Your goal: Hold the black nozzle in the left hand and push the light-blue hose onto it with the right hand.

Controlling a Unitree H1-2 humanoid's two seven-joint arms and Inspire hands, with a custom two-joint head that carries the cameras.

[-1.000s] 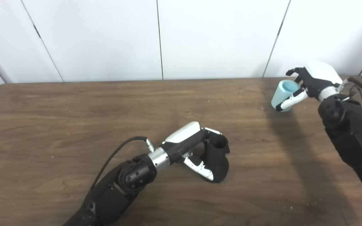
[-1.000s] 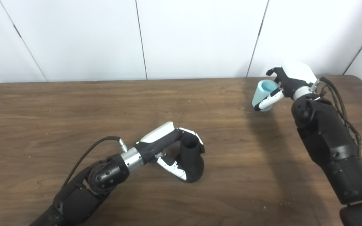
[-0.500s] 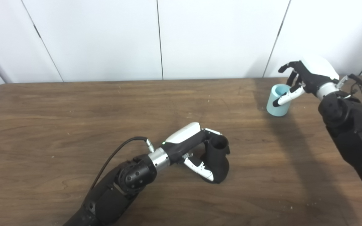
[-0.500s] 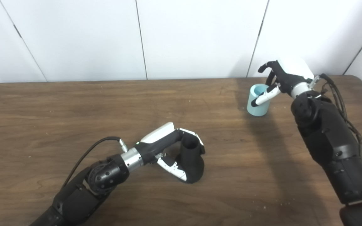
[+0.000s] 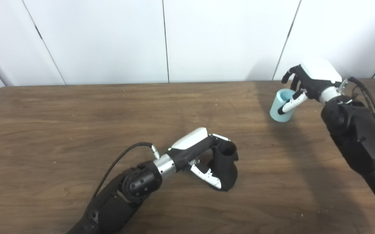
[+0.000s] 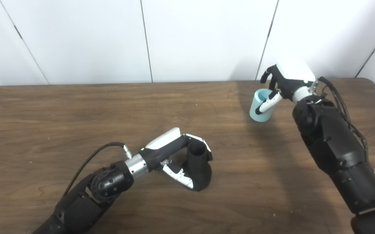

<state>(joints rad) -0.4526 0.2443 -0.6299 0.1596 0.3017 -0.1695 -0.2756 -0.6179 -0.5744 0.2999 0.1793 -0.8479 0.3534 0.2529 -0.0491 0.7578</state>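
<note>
On a brown wooden table (image 5: pixel 60 123), the left hand (image 5: pixel 203 156) wraps its fingers around the upright black plastic nozzle (image 5: pixel 225 169) at centre. Far right, the right hand (image 5: pixel 304 87) grips the short light-blue hose (image 5: pixel 278 109). The 2 parts sit well apart; joining remains.

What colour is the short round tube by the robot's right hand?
Light blue: the short plastic hose piece, clearest in the left eye view.

black nozzle (image 5: pixel 225 169); light-blue hose (image 5: pixel 280 110); brown wood-grain table (image 5: pixel 60 130); white panelled wall (image 5: pixel 109 39).
</note>
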